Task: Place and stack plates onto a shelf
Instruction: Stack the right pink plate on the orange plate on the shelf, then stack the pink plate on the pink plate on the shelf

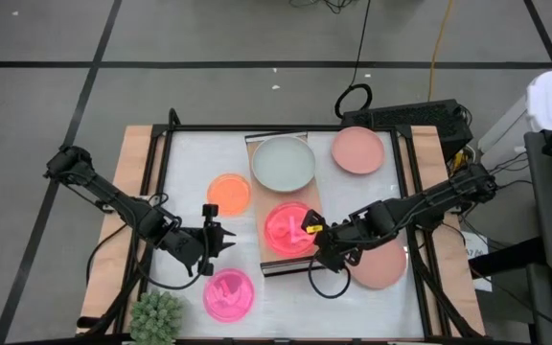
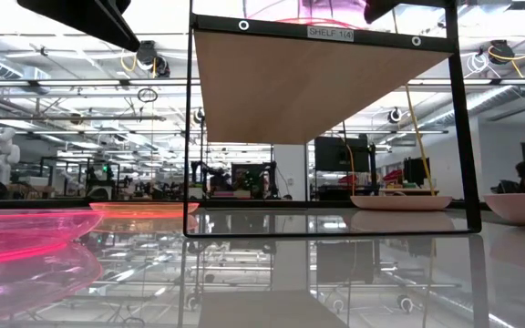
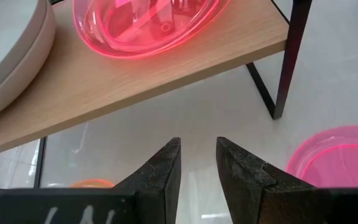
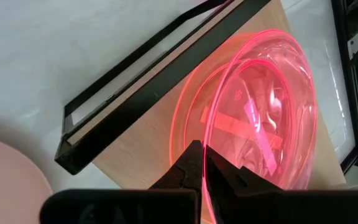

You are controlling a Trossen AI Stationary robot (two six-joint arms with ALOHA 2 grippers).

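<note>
The light-wood shelf (image 1: 274, 261) stands mid-table. A pale green-grey plate (image 1: 283, 161) sits on its far end, stacked on another pale plate (image 3: 5, 78). A hot pink plate (image 1: 288, 228) is held over its near half. My right gripper (image 1: 312, 230) reaches in from the right and is shut on that plate. My left gripper (image 1: 214, 240) hovers open over the table left of the shelf, touching nothing. On the table lie an orange plate (image 1: 228, 193), a second hot pink plate (image 1: 228, 293) and two salmon plates (image 1: 358, 149) (image 1: 381, 266). My right gripper pinches the hot pink plate's rim (image 4: 214, 124) on its right side between the two fingers. The fingers come from the table's right, slanting down. The plate is tilted over another plate, which rests on the shelf board (image 4: 135, 149).
A spiky green plant (image 1: 156, 318) stands at the near left corner. The near salmon plate lies under my right arm. A black frame (image 1: 166, 144) rims the table. Bare tabletop (image 1: 343, 206) shows between the shelf and the right edge.
</note>
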